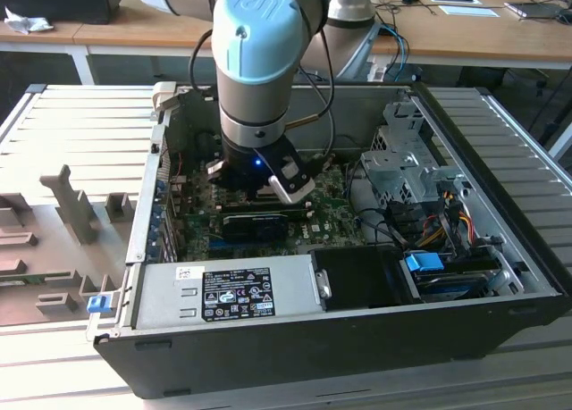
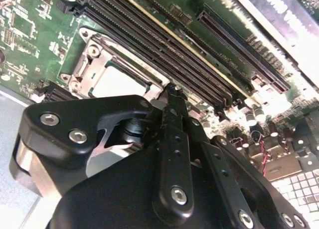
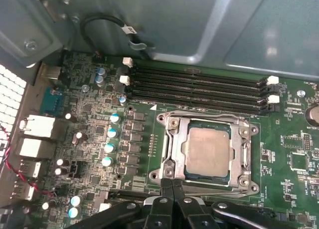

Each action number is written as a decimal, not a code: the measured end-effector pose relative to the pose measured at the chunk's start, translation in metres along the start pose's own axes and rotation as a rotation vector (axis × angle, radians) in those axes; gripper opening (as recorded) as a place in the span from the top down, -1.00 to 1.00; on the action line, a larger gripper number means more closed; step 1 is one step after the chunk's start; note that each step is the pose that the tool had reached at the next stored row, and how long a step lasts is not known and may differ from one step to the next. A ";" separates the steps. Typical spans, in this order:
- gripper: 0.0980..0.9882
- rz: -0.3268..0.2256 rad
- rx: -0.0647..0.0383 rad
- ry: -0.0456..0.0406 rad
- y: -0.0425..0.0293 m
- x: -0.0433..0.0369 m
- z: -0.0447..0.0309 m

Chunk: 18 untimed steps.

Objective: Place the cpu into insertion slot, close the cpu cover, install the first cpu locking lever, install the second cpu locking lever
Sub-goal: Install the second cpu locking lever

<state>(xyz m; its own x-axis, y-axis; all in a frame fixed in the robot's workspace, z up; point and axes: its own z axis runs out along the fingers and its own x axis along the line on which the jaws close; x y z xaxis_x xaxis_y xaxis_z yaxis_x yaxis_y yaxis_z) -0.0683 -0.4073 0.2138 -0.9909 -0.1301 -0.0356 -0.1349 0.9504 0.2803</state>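
Cpu position: cpu [image 3: 208, 151] is sitting flat in the insertion slot [image 3: 172, 139] w/ the cpu cover [image 3: 244, 154] lying down around it, just beyond the gripper [image 3: 173, 185] tips in the first wrist view.
Gripper state: fingers are meeting tip to tip, closed on nothing, hovering at the socket's near edge.
Hidden: in the second wrist view the gripper body is blocking part of the cpu [image 2: 117, 82]; in the exterior view the arm [image 1: 264, 62] is covering the socket inside the pc case [image 1: 340, 338].
Cpu look: flat silvery-grey square, pale edge, green board [image 3: 99, 114] around.
Nearby: long black memory slots [image 3: 199, 87] are running just beside the socket.
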 end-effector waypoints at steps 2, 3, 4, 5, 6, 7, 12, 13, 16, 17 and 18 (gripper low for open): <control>0.98 -0.005 -0.012 -0.0002 -0.0021 0.0006 0.0000; 0.98 -0.009 -0.020 -0.0001 -0.0035 0.0012 0.0000; 0.98 -0.011 -0.024 0.0001 -0.0045 0.0016 -0.0001; 0.98 -0.013 -0.030 -0.0001 -0.0060 0.0027 -0.0003; 0.98 -0.014 -0.035 -0.0006 -0.0070 0.0037 -0.0004; 0.98 -0.015 -0.042 -0.0015 -0.0079 0.0046 -0.0005; 0.98 -0.007 -0.063 -0.0069 -0.0110 0.0058 -0.0002; 0.98 -0.004 -0.064 -0.0081 -0.0125 0.0060 -0.0004; 0.98 -0.003 -0.066 -0.0087 -0.0161 0.0085 -0.0012; 0.98 -0.003 -0.068 -0.0088 -0.0167 0.0092 -0.0012; 0.98 -0.003 -0.069 -0.0092 -0.0167 0.0097 -0.0007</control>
<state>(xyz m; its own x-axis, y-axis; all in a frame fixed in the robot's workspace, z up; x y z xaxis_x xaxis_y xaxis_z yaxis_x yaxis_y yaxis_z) -0.0757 -0.4247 0.2094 -0.9904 -0.1303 -0.0453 -0.1379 0.9282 0.3455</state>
